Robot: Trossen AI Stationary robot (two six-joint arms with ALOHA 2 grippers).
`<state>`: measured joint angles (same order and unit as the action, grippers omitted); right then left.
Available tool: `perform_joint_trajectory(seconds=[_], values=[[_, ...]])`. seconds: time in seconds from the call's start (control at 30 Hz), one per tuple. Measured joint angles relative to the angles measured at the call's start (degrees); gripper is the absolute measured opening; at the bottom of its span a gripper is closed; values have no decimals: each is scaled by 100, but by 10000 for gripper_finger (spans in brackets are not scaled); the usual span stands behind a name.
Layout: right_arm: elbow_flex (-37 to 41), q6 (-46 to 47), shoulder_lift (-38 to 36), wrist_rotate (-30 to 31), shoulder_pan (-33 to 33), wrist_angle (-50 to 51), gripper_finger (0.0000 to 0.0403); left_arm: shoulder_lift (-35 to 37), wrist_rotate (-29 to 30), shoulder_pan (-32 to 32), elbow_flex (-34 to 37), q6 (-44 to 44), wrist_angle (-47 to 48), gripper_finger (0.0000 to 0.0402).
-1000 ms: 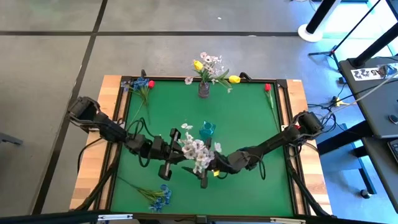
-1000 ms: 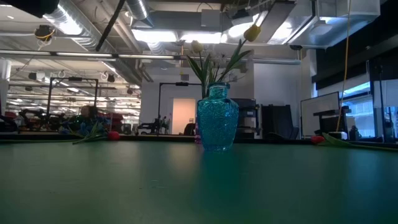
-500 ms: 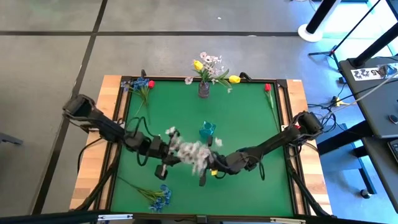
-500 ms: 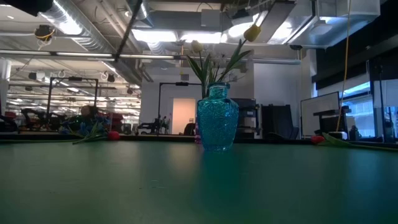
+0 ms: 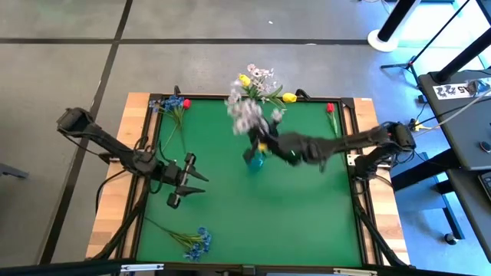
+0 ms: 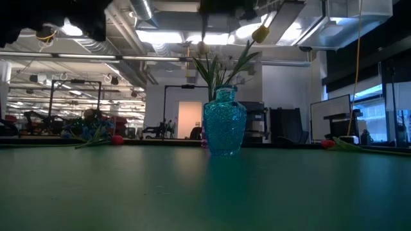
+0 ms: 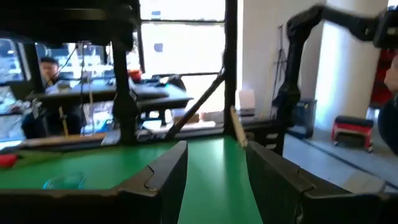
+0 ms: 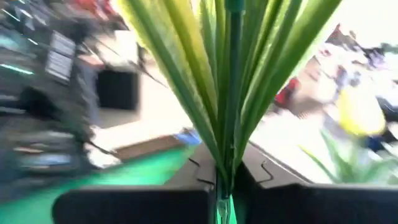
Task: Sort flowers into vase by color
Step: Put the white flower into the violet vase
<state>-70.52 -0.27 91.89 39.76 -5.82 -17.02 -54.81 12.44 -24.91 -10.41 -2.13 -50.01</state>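
A white small-blossom spray on green stems [image 5: 245, 115] is clamped in the right hand [image 5: 263, 146] above the turquoise beaded glass vase [image 5: 255, 159]; the left hand [image 5: 190, 179] is spread, holding nothing.

Two vases — a blue one [image 5: 255, 159] mid-table, a dark one [image 5: 252, 110] at the far edge; two blue flower clusters [image 5: 196, 242] — far left, near left; two arms.
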Motion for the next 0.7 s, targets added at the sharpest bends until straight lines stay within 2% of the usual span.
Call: perform_joint_trajectory(seconds=[0.13,0.33,0.6,0.7], values=[[12,199,9,-761,715,261,13,0,3,206,235,4,-58,160],[10,285,-59,-1500,1269,304,21,0,13,611,278,-386,100,161],[-1,292,-159,-2458,1878,568,16,2,-20,1661,278,-495,131,160],[-181,299,-170,-2584,2032,838,22,2,-166,2073,278,-620,165,160]])
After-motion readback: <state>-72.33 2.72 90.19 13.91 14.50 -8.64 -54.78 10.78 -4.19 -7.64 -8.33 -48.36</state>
